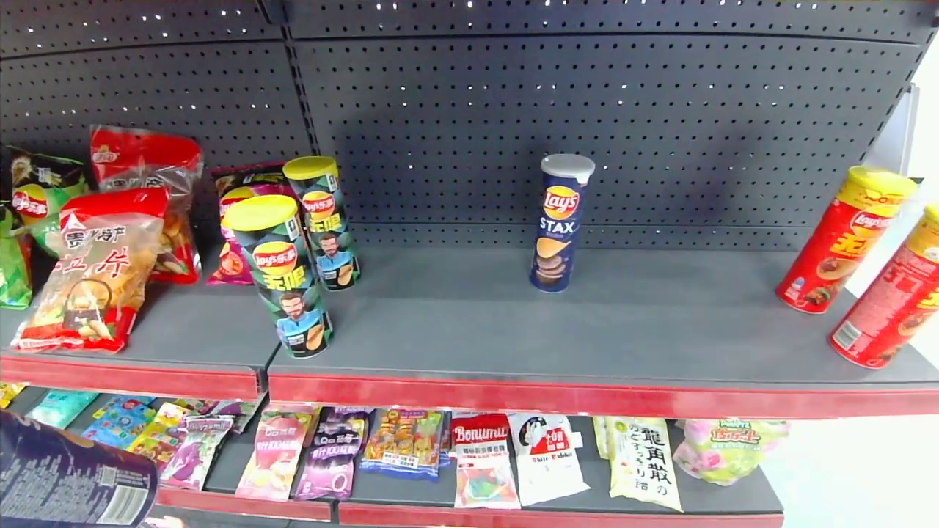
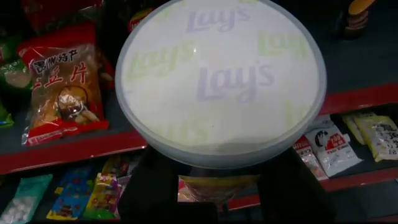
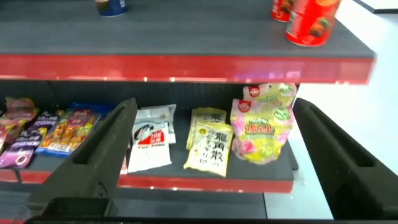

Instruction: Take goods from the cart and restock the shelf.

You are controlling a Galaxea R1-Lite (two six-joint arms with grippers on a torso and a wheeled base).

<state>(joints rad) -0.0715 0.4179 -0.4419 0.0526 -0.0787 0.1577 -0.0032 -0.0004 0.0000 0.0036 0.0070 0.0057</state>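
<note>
Left tool (image 2: 217, 190) closed on a dark chip can (image 2: 221, 74), its white lid toward the wrist camera, held low before the lower shelf (image 1: 411, 506); right tool (image 3: 217, 155) spread wide, empty, facing snack packets (image 3: 208, 146) there; blue can (image 1: 560, 220) upright on the upper shelf (image 1: 587, 330).

shelf (image 1: 587, 323): matt metal | can (image 2: 221, 81): smooth plastic lid (translucent) | snack bags (image 1: 95, 271): glossy

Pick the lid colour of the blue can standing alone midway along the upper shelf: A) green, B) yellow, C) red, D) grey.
D: the blue can on the upper shelf is topped by a grey lid.
</note>
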